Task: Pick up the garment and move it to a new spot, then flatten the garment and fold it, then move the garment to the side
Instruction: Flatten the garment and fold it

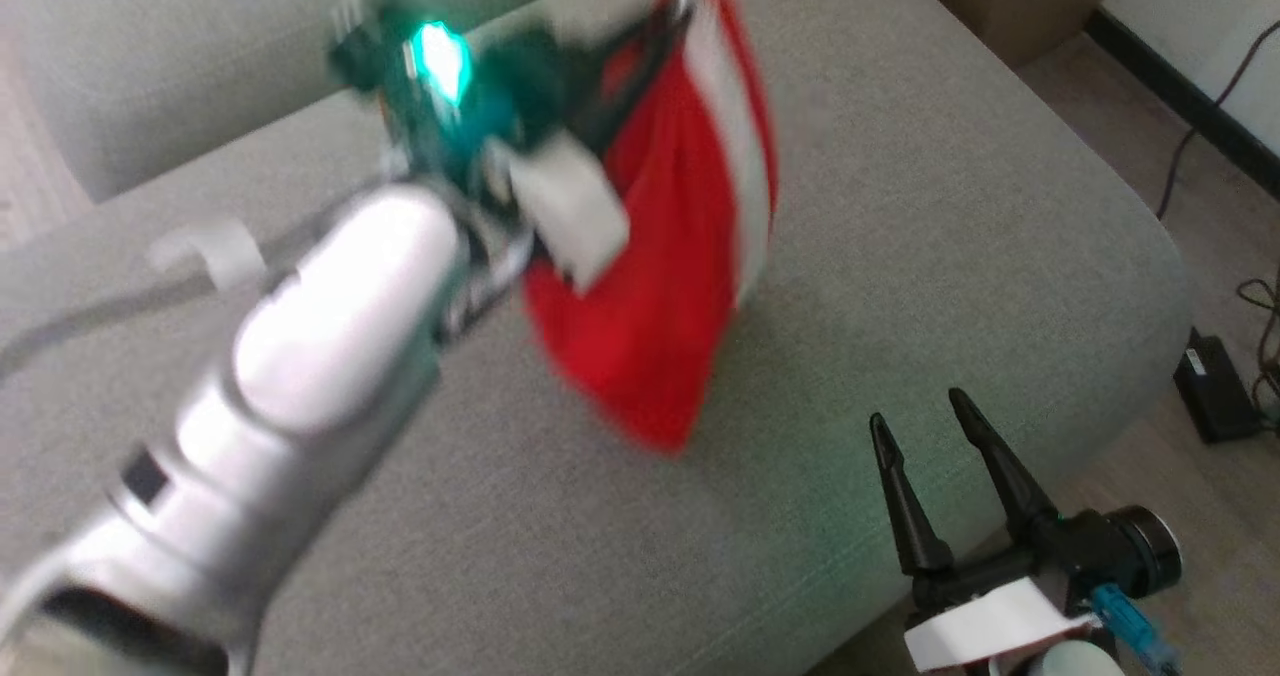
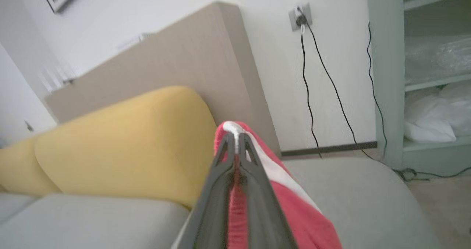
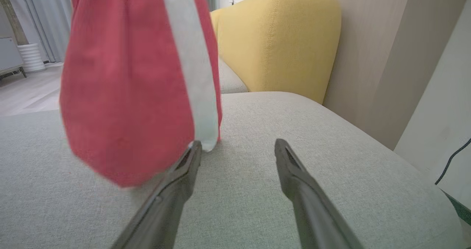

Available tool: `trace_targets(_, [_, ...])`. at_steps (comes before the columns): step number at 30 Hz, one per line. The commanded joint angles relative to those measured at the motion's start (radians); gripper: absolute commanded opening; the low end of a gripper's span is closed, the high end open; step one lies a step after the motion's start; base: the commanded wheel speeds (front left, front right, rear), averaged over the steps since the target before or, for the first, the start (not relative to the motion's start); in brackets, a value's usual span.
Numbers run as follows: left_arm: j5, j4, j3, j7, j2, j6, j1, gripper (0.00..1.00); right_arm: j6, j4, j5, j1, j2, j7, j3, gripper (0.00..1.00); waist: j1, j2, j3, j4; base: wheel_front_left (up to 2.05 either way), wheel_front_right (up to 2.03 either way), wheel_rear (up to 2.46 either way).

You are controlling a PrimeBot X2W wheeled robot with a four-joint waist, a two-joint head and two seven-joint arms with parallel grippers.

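Note:
The garment [image 1: 660, 266] is red cloth with a white stripe, hanging bunched above the grey sofa seat [image 1: 900, 256]. My left gripper [image 1: 680, 6] is shut on its top edge and holds it in the air; the left wrist view shows the two dark fingers pinched on the garment [image 2: 287, 212] at the gripper tips [image 2: 236, 135]. My right gripper [image 1: 915, 408] stands open low at the front right of the seat, nothing between its fingers. In the right wrist view the garment [image 3: 128, 87] hangs just left of and beyond the right gripper [image 3: 238, 146].
A yellow cushion [image 2: 121, 142] and a beige backboard [image 2: 206, 61] rise behind the seat. Black cables [image 2: 323, 79] run down the white wall from a socket. A pale green shelf unit [image 2: 423, 76] stands at the sofa's end. A black power brick [image 1: 1215, 386] lies on the floor.

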Motion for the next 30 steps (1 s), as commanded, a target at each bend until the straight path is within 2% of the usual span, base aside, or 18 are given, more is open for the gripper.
trace_targets(1, [-0.008, -0.041, 0.035, 0.004, 0.026, 0.002, -0.082, 0.0, -0.001, -0.025, 0.001, -0.028, -0.005, -0.006, 0.024, 1.0, 0.0001, 0.0, -0.016, 0.005, 0.0, 0.0, 0.0])
trace_targets(5, [-0.035, -0.034, 0.068, 0.016, 0.046, 0.002, -0.196, 0.0, -0.001, -0.021, -0.004, -0.017, -0.005, -0.006, 0.024, 1.0, 0.0001, 0.0, -0.05, 0.025, 0.0, 0.0, 0.0])
trace_targets(8, [-0.074, -0.023, 0.086, 0.029, 0.066, 0.002, -0.182, 0.0, -0.001, -0.023, -0.009, -0.007, -0.005, -0.006, 0.019, 1.0, 0.0001, 0.0, -0.068, 0.047, 0.0, 0.0, 0.0])
trace_targets(13, [-0.178, -0.027, 0.1, 0.04, 0.129, 0.024, 0.077, 0.0, -0.001, -0.028, -0.001, 0.0, -0.005, -0.006, 0.012, 1.0, 0.0001, 0.0, -0.059, 0.125, 0.0, 0.0, 0.0])
trace_targets(20, [-0.244, -0.076, 0.139, -0.047, 0.206, 0.096, 0.382, 0.0, -0.001, -0.036, 0.096, -0.023, -0.005, -0.006, -0.048, 1.0, 0.0001, 0.0, -0.012, 0.243, 0.0, 0.0, 0.0])
trace_targets(25, [-0.263, -0.098, 0.175, -0.099, 0.261, 0.124, 0.491, 0.0, -0.001, 0.023, 0.188, -0.065, -0.005, -0.006, -0.041, 1.0, 0.0001, 0.0, 0.014, 0.329, 0.0, 0.0, 0.0])
trace_targets(30, [-0.256, -0.087, 0.193, -0.141, 0.293, 0.13, 0.517, 0.0, -0.001, 0.137, 0.248, -0.139, -0.012, -0.006, 0.008, 1.0, 0.0001, 0.0, 0.036, 0.393, 0.0, 0.0, 0.0])
